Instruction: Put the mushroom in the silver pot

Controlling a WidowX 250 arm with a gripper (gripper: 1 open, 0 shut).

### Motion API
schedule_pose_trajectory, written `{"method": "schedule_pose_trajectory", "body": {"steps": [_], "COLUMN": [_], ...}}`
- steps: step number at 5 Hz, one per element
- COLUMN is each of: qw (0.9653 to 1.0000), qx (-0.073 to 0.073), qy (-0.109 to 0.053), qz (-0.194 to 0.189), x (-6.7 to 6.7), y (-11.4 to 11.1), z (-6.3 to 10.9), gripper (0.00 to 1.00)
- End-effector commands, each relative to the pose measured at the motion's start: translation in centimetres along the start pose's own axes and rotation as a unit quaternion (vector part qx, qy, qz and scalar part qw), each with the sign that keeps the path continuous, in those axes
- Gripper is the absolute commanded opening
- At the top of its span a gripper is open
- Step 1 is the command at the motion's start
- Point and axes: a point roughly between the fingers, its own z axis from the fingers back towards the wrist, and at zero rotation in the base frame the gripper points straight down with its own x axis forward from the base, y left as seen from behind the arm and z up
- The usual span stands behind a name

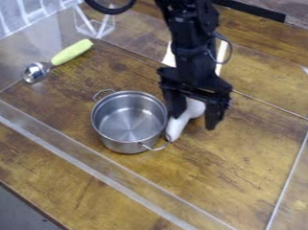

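Note:
The mushroom [180, 123] lies on the wooden table just right of the silver pot [128, 121], white stem pointing toward me, its reddish cap mostly hidden behind the fingers. My black gripper [196, 107] stands open and straddles the mushroom's upper part, one finger on each side, tips close to the table. Whether the fingers touch the mushroom I cannot tell. The pot is upright with nothing inside, a loop handle on its near right side.
A metal ice-cream scoop with a yellow-green handle lies at the far left. Clear acrylic walls [140, 191] border the wooden work area.

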Motion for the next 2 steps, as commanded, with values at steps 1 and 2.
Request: {"method": "schedule_pose_trajectory", "body": {"steps": [1,2], "qw": [0.9989,0.9975], "qx": [0.010,0.011], "qy": [-0.028,-0.031], "qz": [0.035,0.062], "x": [1.09,1.51], "y": [2.07,2.89], "z": [1.45,1.30], "gripper": [1.00,1.00]}}
